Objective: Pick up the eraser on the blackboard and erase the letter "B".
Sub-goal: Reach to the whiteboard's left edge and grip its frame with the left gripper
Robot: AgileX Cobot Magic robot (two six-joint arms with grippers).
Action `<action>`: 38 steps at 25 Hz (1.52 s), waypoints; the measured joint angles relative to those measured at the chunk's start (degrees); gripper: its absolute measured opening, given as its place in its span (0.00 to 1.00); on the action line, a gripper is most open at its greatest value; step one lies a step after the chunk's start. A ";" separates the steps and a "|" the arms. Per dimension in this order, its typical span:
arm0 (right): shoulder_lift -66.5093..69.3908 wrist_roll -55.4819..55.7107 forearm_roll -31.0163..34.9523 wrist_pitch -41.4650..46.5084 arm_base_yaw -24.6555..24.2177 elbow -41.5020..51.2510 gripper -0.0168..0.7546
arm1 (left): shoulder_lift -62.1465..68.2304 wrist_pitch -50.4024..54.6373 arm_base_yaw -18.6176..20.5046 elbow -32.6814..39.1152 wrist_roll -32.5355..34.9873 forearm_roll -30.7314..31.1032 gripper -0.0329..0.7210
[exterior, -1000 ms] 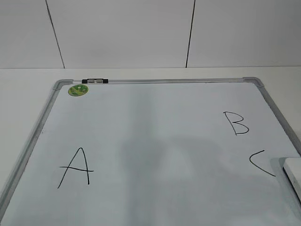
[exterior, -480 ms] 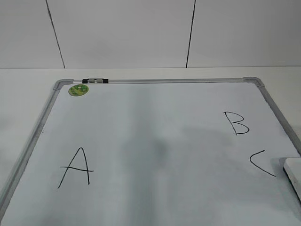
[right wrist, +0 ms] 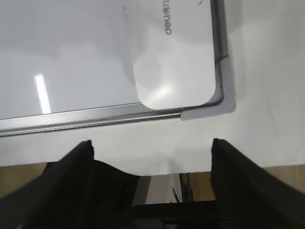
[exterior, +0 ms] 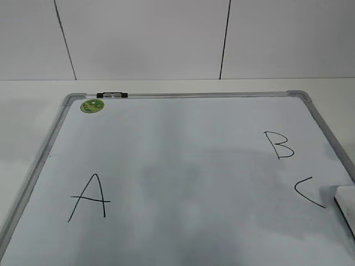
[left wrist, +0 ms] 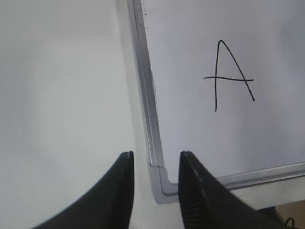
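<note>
The blackboard (exterior: 183, 166) is a white board with a silver-grey frame lying flat on the table. The black letter "B" (exterior: 278, 145) is drawn at its right side. The white eraser (exterior: 346, 206) lies at the board's near right corner, partly cut off by the exterior view's edge; it also shows in the right wrist view (right wrist: 174, 57). My right gripper (right wrist: 151, 143) is open and empty, above the table edge just short of the eraser's corner. My left gripper (left wrist: 155, 155) is open and empty above the board's near left corner (left wrist: 162, 183). Neither gripper shows in the exterior view.
A black "A" (exterior: 89, 197) is at the board's left, also in the left wrist view (left wrist: 228, 76), and a black "C" (exterior: 308, 192) is beside the eraser. A round green magnet (exterior: 92, 105) and a small clip (exterior: 111, 95) sit at the far left top.
The board, letters and eraser have not moved. The faint shadow on the middle of the board has shifted.
</note>
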 joint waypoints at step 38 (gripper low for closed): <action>14.42 -2.62 0.37 -1.45 0.00 -8.54 0.78 | 56.33 -4.49 0.00 -29.70 0.00 0.30 0.36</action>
